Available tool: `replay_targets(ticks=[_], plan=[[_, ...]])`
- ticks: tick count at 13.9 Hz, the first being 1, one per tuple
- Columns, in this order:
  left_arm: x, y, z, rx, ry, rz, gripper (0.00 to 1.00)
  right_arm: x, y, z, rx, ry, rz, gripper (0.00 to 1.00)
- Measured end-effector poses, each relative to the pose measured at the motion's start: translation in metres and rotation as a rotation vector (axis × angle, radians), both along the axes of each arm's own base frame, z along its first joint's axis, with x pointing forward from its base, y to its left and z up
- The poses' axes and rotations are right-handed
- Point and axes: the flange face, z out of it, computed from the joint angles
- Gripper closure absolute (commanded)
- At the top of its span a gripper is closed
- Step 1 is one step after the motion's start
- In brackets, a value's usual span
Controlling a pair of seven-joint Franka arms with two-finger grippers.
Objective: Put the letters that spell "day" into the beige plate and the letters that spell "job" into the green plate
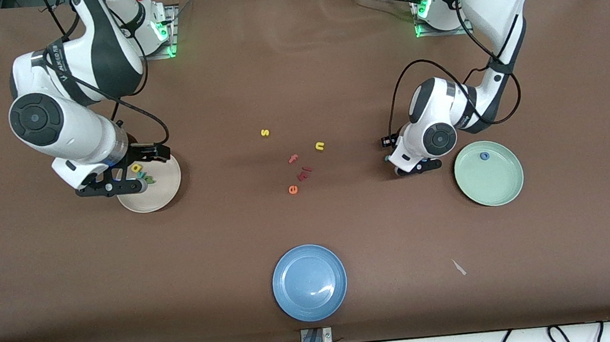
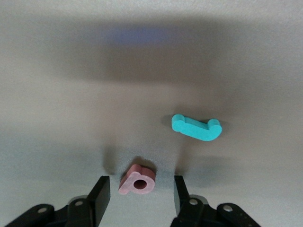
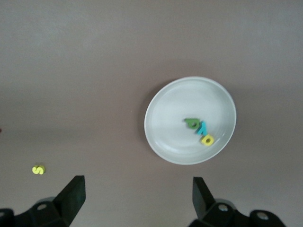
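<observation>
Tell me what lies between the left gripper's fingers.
The small pinkish-red foam letter "b" lies on the table between the left gripper's fingers, untouched; the left wrist view shows it.

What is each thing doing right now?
left gripper: jaws open either side of the pink b
pink b: on the table, not gripped yet
teal j: lying on the table nearby
blue o: in the green plate
day letters: in the beige plate
right gripper: open, over the beige plate

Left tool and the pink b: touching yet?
Apart. Left wrist view shows table on both sides of the pink b, between the open fingers of the left tool.
</observation>
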Motion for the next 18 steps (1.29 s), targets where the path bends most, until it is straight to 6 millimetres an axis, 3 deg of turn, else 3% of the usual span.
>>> replay_targets(ticks=[2,7,10,13,15,18], plan=[[-0.001,0.001,-0.002,0.001,0.004,-0.001,0.5,0.011,-0.017,0.012,0.019,-0.049,0.017,0.0],[0.0,-0.002,0.0,-0.004,-0.003,-0.005,0.89,0.016,-0.072,0.061,0.043,-0.133,0.045,0.0],[0.0,-0.002,0.001,-0.004,-0.002,-0.005,0.91,0.007,-0.107,0.102,-0.006,-0.166,0.083,0.0],[0.006,0.004,0.006,-0.006,-0.012,0.001,0.91,-0.003,-0.113,0.118,-0.022,-0.17,0.087,0.0],[0.022,0.025,0.033,-0.021,-0.012,-0.01,0.9,-0.002,-0.116,0.117,-0.019,-0.175,0.096,0.0],[0.055,0.088,0.089,-0.042,-0.035,0.013,0.9,0.0,-0.124,0.114,-0.017,-0.183,0.118,0.0]])
